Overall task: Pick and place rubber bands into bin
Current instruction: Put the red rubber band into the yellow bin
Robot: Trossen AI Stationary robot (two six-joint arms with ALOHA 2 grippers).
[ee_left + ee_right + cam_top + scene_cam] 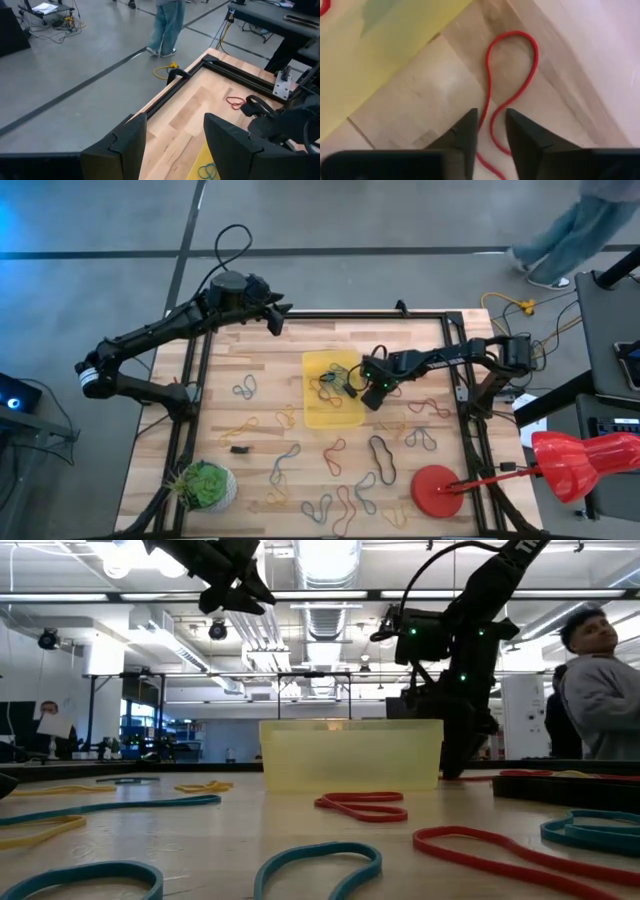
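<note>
My yellow bin [335, 412] sits mid-desk holding a few rubber bands [331, 383], while many colourful loops [381, 457] lie scattered flat around it.

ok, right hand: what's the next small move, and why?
Probably close the right hand on the red rubber band: it lies on the wood beside the bin and runs between its open jaws. The left hand waits, open, above the table's far edge.

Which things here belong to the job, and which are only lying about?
Job:
rubber bands
bin
right gripper, fingers either side of a red band
left gripper, raised at the table's far edge

Lying about:
red disc
green plant ball
</note>
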